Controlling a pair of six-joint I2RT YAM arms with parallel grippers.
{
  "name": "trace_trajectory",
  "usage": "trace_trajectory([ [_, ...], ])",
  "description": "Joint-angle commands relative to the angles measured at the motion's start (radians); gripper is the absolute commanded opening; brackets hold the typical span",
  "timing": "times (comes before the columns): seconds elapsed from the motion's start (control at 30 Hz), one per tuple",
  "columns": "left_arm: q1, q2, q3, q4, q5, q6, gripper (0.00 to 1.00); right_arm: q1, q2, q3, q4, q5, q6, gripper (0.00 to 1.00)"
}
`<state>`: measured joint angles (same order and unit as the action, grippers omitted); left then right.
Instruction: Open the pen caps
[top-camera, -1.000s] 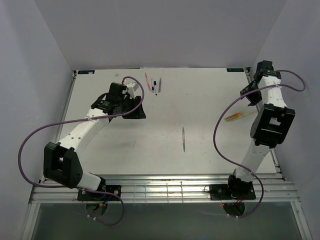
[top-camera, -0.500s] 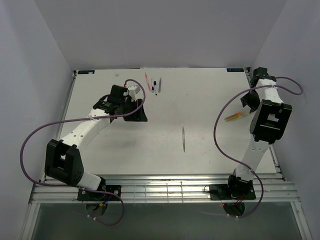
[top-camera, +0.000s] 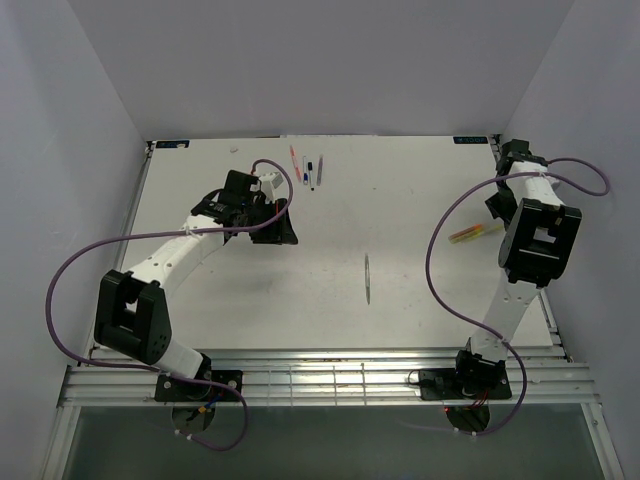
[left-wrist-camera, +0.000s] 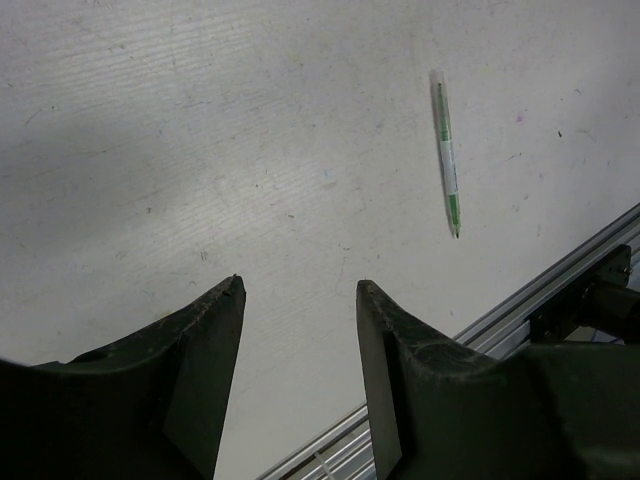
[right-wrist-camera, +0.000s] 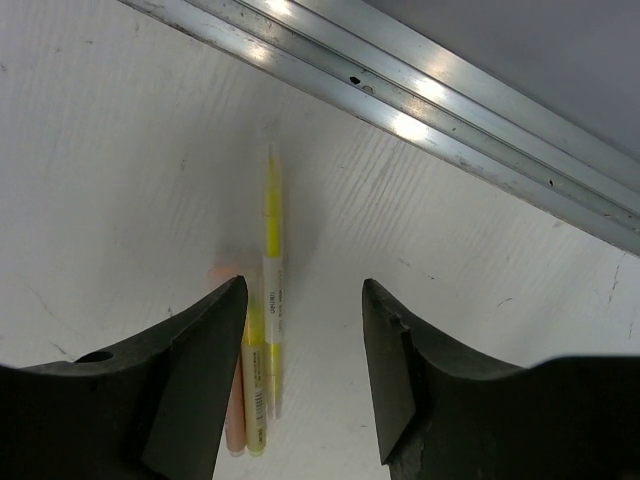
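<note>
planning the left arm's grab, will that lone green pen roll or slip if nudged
The green pen looks thin and round, lying flat on the white table, so a sideways nudge would probably roll it. It seems straight, rigid plastic, likely light, so it may skid when touched.

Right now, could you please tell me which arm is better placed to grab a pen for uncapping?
Probably the right. The right tool is open, with the yellow pen lying almost in its gap. The left tool, also open, has the green pen well off to one side.
</note>
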<state>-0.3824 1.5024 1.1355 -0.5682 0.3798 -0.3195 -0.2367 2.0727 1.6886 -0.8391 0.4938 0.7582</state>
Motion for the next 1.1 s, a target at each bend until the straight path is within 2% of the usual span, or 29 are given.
trace_trajectory([
  [0.0,0.000,-0.007,-0.006,0.019,0.027,-0.009,0.59,0.008,-0.006,-0.009,0.006,0.068,0.072,0.56],
  [0.7,0.007,0.005,-0.037,0.045,0.031,-0.029,0.59,0.014,0.084,-0.001,0.078,0.072,0.050,0.51],
  [1.07,0.014,0.022,-0.033,0.048,0.031,-0.029,0.59,0.008,0.104,-0.023,0.087,0.054,0.075,0.43],
])
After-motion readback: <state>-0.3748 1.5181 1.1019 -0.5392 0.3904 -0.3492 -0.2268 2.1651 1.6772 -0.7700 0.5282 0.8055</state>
